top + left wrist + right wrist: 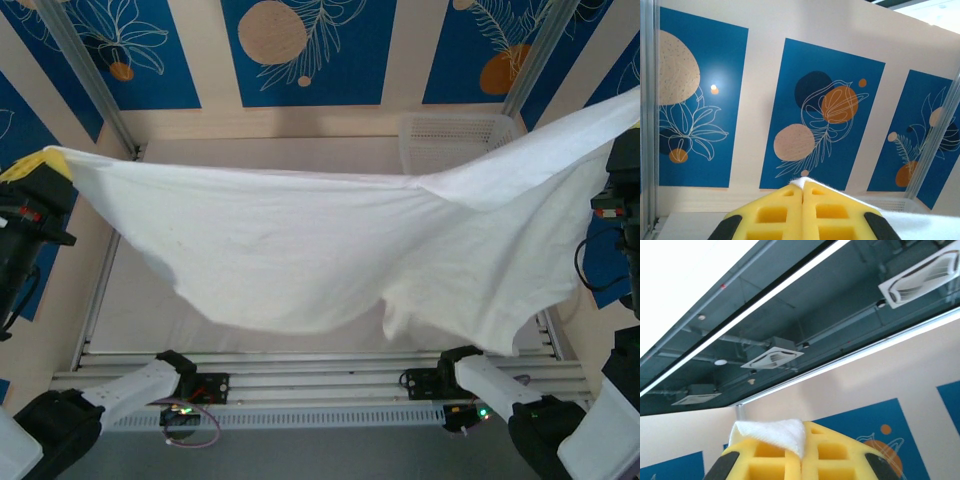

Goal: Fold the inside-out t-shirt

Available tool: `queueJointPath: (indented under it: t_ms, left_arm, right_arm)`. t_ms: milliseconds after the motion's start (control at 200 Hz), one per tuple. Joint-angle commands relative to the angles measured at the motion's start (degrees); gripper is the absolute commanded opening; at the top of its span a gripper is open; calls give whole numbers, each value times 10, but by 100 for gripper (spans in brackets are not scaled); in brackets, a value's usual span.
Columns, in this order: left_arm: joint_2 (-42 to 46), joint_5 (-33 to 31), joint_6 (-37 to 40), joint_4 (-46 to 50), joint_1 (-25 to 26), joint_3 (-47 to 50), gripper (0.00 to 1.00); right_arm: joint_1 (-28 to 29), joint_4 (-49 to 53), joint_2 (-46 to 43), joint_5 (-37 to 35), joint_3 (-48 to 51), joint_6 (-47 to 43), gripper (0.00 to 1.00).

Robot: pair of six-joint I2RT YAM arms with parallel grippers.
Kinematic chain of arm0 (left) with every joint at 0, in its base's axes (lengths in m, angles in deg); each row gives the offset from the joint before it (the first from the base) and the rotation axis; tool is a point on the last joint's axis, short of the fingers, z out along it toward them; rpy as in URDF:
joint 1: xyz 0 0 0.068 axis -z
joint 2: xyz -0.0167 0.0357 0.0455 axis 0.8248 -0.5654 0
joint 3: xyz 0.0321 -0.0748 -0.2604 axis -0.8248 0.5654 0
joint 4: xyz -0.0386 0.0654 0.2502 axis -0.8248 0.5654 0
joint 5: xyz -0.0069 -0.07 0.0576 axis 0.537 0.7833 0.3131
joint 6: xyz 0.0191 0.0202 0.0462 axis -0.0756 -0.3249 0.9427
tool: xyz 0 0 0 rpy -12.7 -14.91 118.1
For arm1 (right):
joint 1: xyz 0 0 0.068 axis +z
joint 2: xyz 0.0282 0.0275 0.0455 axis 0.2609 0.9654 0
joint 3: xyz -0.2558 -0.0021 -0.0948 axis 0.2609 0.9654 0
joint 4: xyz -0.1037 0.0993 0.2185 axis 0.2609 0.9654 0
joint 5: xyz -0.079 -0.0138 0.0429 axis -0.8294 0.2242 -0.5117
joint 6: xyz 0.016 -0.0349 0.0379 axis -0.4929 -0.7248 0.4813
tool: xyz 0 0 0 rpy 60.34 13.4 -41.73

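Right, you have the pale desk (130, 300) lying under everything, and the white mesh basket (455, 140) stands on its far right part; take that basket as your mark.

The inside-out t-shirt (330, 240) is off the desk and hangs spread in the air as one wide white sheet. Its upper edge runs taut from far to the left of the basket, crosses the basket's near rim, and climbs away past the basket's right side. Its lower edge sags in loose curves nearer to you than the basket. From the top camera the cloth covers the basket's near right corner.

Your left gripper (55, 158) sits well to the left of the basket, at the shirt's left corner. In its wrist view the jaws are pressed together on the shirt, with a small white tip of cloth poking up between the yellow pads (775, 215) and the basket low to their right.

Your right gripper (801, 440) is up on the basket's right side, where the shirt's edge rises. In its wrist view the jaws are likewise closed on the shirt, with a folded white corner of cloth lying over the tip of the left-hand yellow pad.
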Motion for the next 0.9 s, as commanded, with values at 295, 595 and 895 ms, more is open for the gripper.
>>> queueJointPath:
  t_ms: [295, 595, 895]
  left_arm:
    - [-257, -105, 106, -83, -45, 2, 0]
    - [-582, 36, 4, -51, -231, -79, 7]
    - [-687, 165, -39, -9, -273, -203, 65]
  right_arm:
    - [-16, 29, 218, 42, 40, -115, 0]
    - [-35, 2, 517, 11, 40, -126, 23]
    - [-57, 356, 831, 74, -511, -93, 70]
